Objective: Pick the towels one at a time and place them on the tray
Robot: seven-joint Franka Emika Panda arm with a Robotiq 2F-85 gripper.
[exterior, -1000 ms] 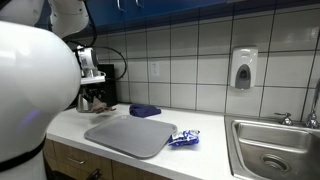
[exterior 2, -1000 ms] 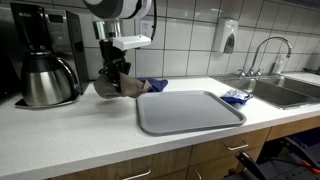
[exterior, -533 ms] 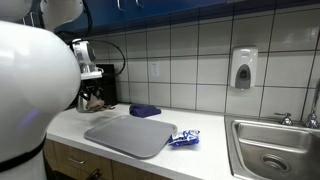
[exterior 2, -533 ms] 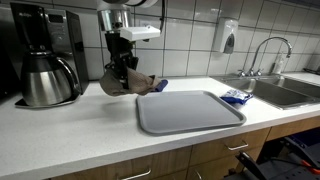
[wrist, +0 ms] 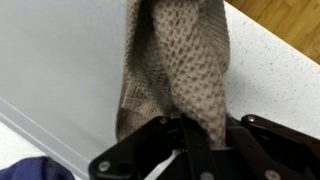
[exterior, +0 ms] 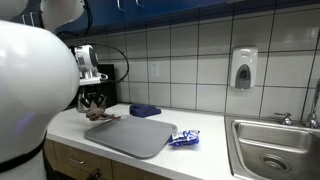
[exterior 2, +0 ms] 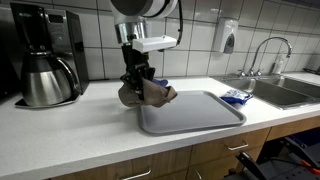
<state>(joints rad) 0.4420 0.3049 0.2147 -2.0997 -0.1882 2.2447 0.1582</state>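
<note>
Wrist view: a brown knitted towel (wrist: 175,60) hangs bunched from your gripper (wrist: 195,132), whose two dark fingers are clamped tight on its top fold. Beneath it you have the grey tray (wrist: 60,60) on one side and the speckled white counter (wrist: 275,75) on the other. The cloth dangles over the line where they meet. A corner of a blue towel (wrist: 28,170) shows on the counter just past the rim of the tray.

In an exterior view, you are holding the brown knitted towel (exterior 2: 150,94) off the surface, above the end of the tray (exterior 2: 195,115) nearest the coffee maker (exterior 2: 45,55). Its lowest part is close to the rim; whether it touches cannot be told. A small blue packet (exterior 2: 234,97) lies on the counter beside the opposite end of the tray, towards the sink (exterior 2: 290,92).

In an exterior view, the blue towel (exterior: 145,110) sits near the tiled wall behind the tray (exterior: 130,135). A soap dispenser (exterior: 243,68) is fixed to the wall above the counter.
</note>
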